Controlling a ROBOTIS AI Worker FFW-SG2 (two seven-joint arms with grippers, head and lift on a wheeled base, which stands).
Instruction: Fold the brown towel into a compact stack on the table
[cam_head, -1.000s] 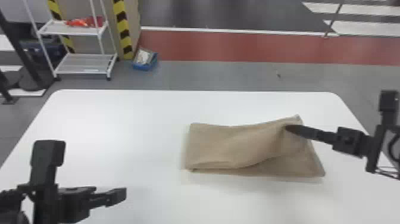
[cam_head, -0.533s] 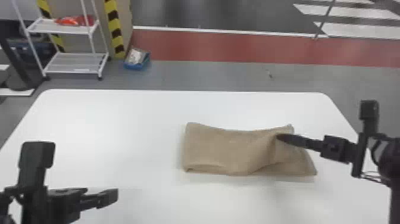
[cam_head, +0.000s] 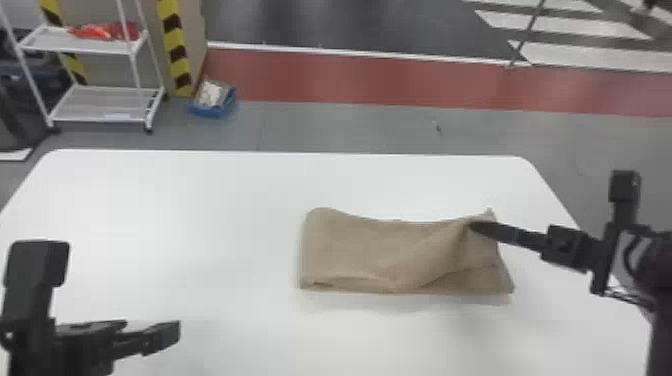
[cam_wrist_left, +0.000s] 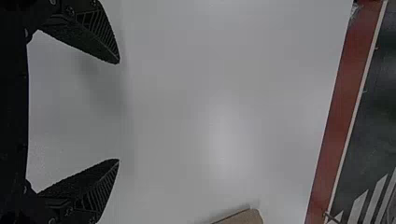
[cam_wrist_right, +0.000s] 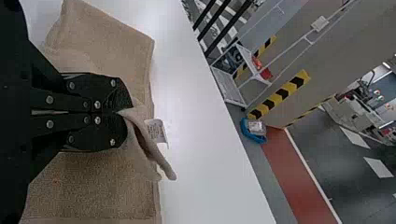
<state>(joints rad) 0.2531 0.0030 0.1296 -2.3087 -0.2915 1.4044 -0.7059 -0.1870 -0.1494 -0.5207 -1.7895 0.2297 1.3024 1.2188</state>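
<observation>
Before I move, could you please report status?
Right gripper shut on brown towel; towel folded over, rumpled at right; left gripper open, clear of towel.

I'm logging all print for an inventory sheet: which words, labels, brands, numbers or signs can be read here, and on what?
No text can be read.
White label on the brown towel: the print is too small to read.
Yellow-and-black stripes on the panel by the white rack: a marking with no readable words.
</observation>
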